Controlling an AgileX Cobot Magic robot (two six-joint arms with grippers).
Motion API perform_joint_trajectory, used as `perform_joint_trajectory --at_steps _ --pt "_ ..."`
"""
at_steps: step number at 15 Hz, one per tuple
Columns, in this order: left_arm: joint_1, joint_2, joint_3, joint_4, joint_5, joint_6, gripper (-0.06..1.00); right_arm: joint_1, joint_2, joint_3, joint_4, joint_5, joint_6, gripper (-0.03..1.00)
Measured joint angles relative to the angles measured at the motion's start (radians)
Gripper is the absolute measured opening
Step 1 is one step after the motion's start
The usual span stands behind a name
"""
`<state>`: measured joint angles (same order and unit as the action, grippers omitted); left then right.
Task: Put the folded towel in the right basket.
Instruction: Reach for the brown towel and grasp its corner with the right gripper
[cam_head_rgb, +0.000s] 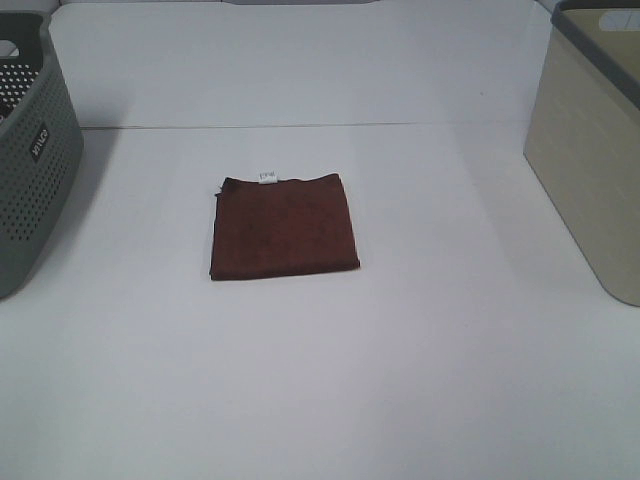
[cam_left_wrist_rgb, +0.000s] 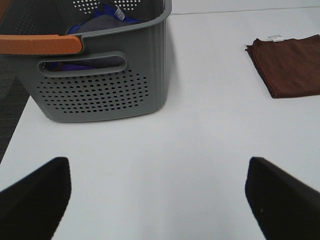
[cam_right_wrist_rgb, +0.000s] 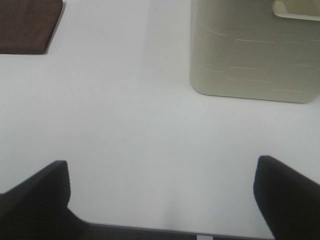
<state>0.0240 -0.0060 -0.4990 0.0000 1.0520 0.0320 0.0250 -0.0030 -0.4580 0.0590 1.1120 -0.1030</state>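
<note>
A folded dark brown towel with a small white tag lies flat in the middle of the white table. It also shows in the left wrist view and in the right wrist view. The beige right basket stands at the right edge, and shows in the right wrist view. My left gripper is open and empty, near the grey basket and well away from the towel. My right gripper is open and empty over the table's front edge. Neither gripper shows in the high view.
A grey perforated basket stands at the left edge; in the left wrist view it has an orange handle and holds blue and grey cloth. The table's front edge is right below my right gripper.
</note>
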Motion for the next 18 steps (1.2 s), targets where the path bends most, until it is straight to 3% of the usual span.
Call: perform_joint_trajectory --at_steps 18 --pt "0.000 0.000 0.000 0.000 0.000 0.000 0.88 0.000 0.000 0.000 0.000 0.000 0.000 0.96"
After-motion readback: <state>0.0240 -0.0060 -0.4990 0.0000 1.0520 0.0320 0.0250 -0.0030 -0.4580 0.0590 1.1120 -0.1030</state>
